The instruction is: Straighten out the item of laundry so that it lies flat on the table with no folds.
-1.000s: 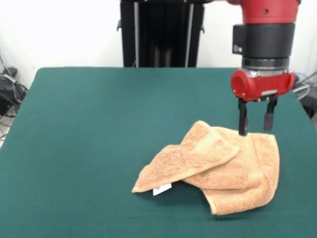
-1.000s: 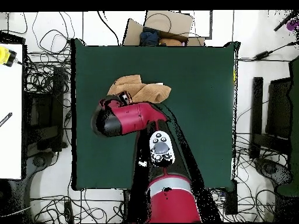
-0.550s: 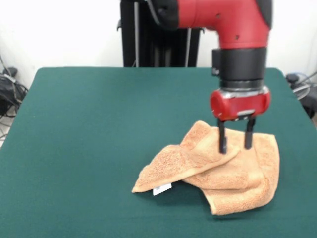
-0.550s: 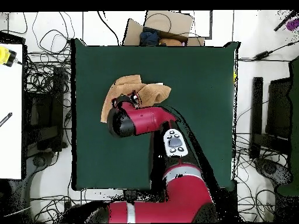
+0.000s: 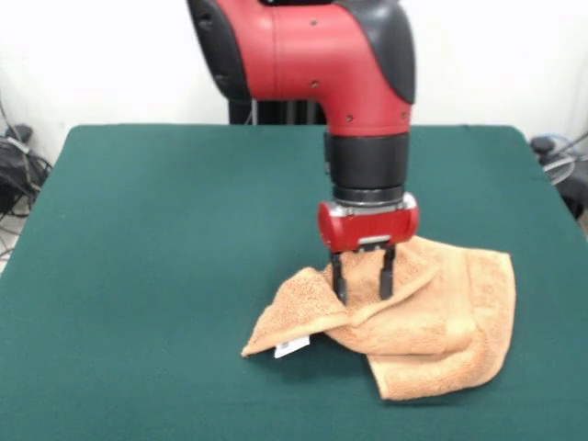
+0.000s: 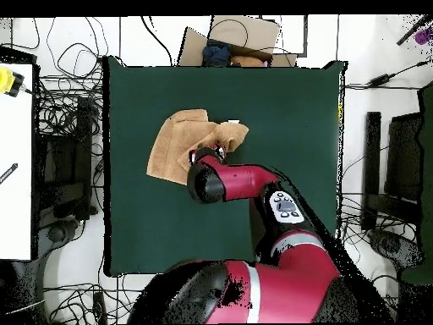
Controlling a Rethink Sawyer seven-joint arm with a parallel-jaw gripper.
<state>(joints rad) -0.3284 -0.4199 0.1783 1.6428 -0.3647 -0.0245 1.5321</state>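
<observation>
Terry towel (image 5: 418,312) sits bunched on the green counter (image 5: 165,230), one flap folded over toward its white tag (image 5: 292,346). Our hand (image 5: 363,287) is spread, fingers straddling the fold ridge. Risk as we see it: closing here pinches both layers, so pulling drags the whole bundle rather than opening the fold.

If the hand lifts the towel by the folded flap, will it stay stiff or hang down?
The towel would probably hang down and drape: it lies in soft, rounded folds, with one flap over the rest. Its thick terry likely grips the green table, so it may drag, not slide. The open hand stands at that flap.
</observation>
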